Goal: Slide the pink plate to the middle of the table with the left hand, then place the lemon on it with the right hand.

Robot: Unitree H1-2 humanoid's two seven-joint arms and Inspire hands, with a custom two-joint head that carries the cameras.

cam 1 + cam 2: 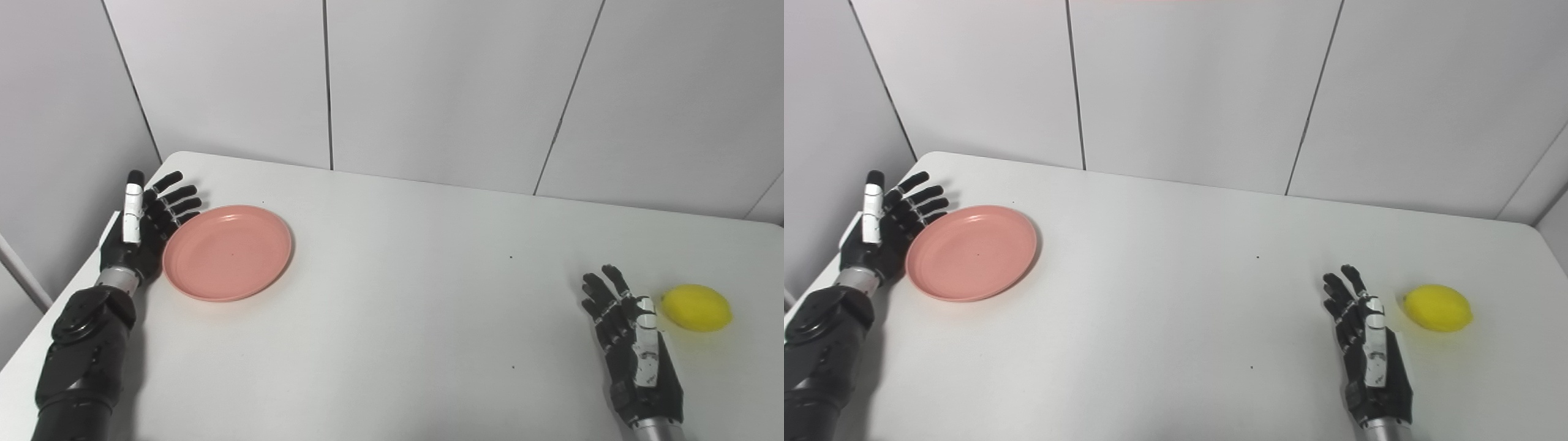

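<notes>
White table (pixel 392 275) | pink plate (pixel 227 252) far left, left hand (pixel 144 223) beside its rim, fingers spread | right hand (pixel 631 343) fingers spread, near lemon (pixel 697 307)

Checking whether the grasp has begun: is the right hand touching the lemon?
Apart. In the right eye view a strip of bare white table shows between the open right hand and the lemon, which lies alone.

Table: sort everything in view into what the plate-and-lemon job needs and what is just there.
Part of the job:
pink plate, far left of the table
lemon, far right
left hand, open beside the plate
right hand, open beside the lemon

Just there:
white table
grey wall panels
</notes>
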